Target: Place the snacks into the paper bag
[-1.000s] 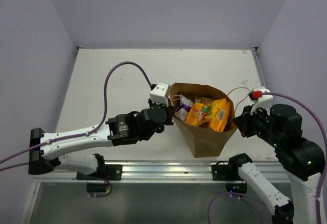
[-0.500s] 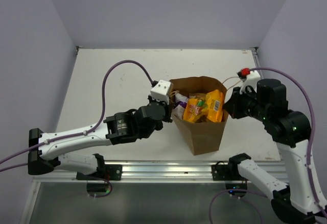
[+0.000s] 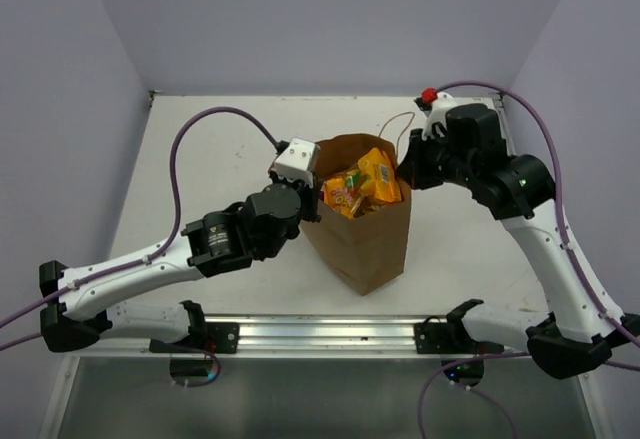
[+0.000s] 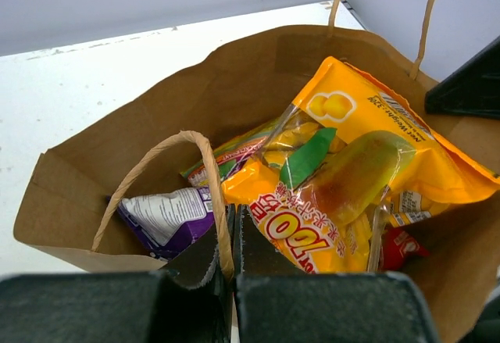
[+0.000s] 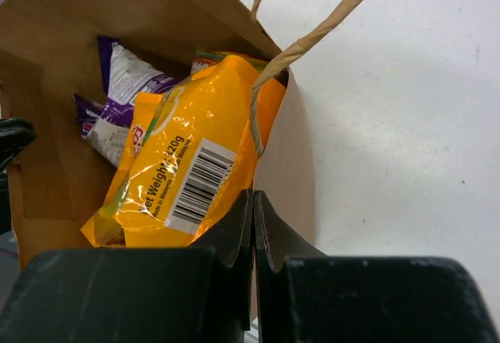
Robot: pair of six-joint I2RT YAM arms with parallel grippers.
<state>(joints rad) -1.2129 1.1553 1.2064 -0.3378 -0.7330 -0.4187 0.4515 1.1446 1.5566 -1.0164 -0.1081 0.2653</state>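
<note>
Overhead, a brown paper bag point(image 3: 365, 244) stands open-mouthed near the middle of a white worktop point(image 3: 220, 149), with a robot arm at each side. The snacks point(image 3: 360, 181) are inside it, poking up to the rim; no packet shows on the worktop.

The left jaws are fully closed, pinching the bag's left rim where a twine handle point(image 4: 168, 155) is rooted. The right jaws are closed too, clamped on the opposite rim just below the other handle point(image 5: 328, 23). Whether the bag's base touches the worktop cannot be told.

The filling looks finished – what is in hand seems to be steadying or carrying the loaded bag. The next move likely calls for setting it squarely upright, then opening both jaws without dragging the thin paper sideways, or the tall bag may tip.

Counted:
- one bag
- two handles
- five packets that can be picked out:
  - a large orange-yellow packet point(image 4: 375, 124)
  - a second orange packet with red lettering point(image 4: 293, 230)
  - a purple-and-white packet point(image 4: 168, 214)
  - a corner of a red packet point(image 4: 398, 245)
  - the edge of a multicoloured packet point(image 4: 234, 151)

More may lie hidden beneath.
</note>
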